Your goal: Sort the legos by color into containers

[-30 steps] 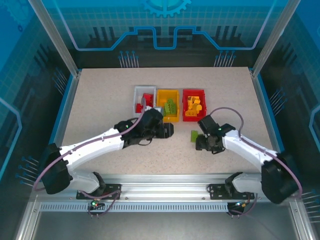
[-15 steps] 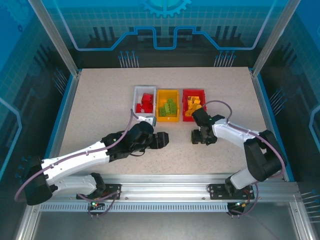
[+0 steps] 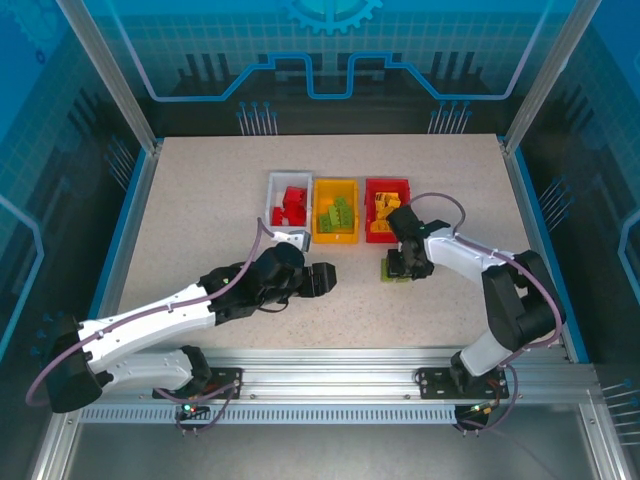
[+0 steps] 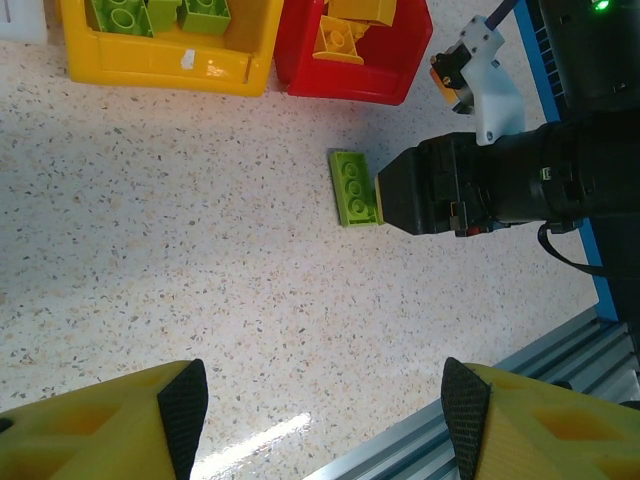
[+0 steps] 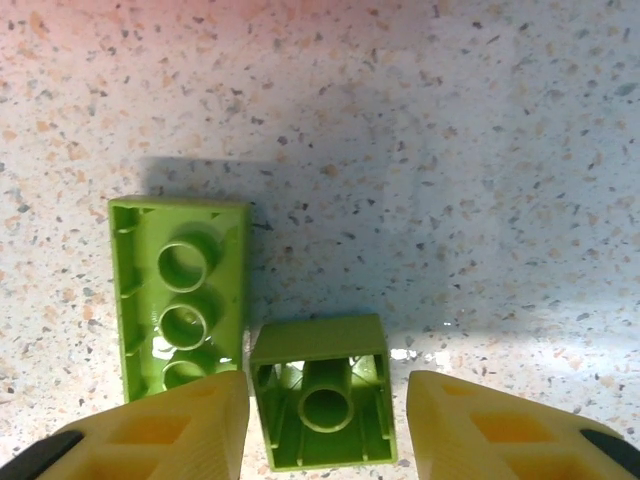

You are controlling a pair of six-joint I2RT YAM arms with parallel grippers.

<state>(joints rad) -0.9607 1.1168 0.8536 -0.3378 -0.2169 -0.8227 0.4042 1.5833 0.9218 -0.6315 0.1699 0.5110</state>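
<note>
Two light green legos lie on the table in front of the red container [image 3: 372, 238]: a long brick [image 5: 180, 300] and a square one [image 5: 322, 400], both underside up. My right gripper [image 5: 325, 430] is open and straddles the square brick, the left finger [image 5: 170, 430] almost against it and a gap at the right finger [image 5: 480, 420]. My left gripper [image 4: 325, 410] hangs open over bare table with nothing between its pads. Red legos fill the white container [image 3: 275, 190], green ones the yellow container [image 3: 336, 237], and yellow ones the red container.
The three bins stand in a row at the table's middle. From the left wrist, the long green brick [image 4: 354, 187] lies beside the right arm's black wrist [image 4: 470, 190]. The metal rail [image 4: 520, 370] runs along the near edge.
My right gripper moved away and left over the green bricks, and its jaws narrowed around the square one. My left arm drew back from the bins, toward the near left.
</note>
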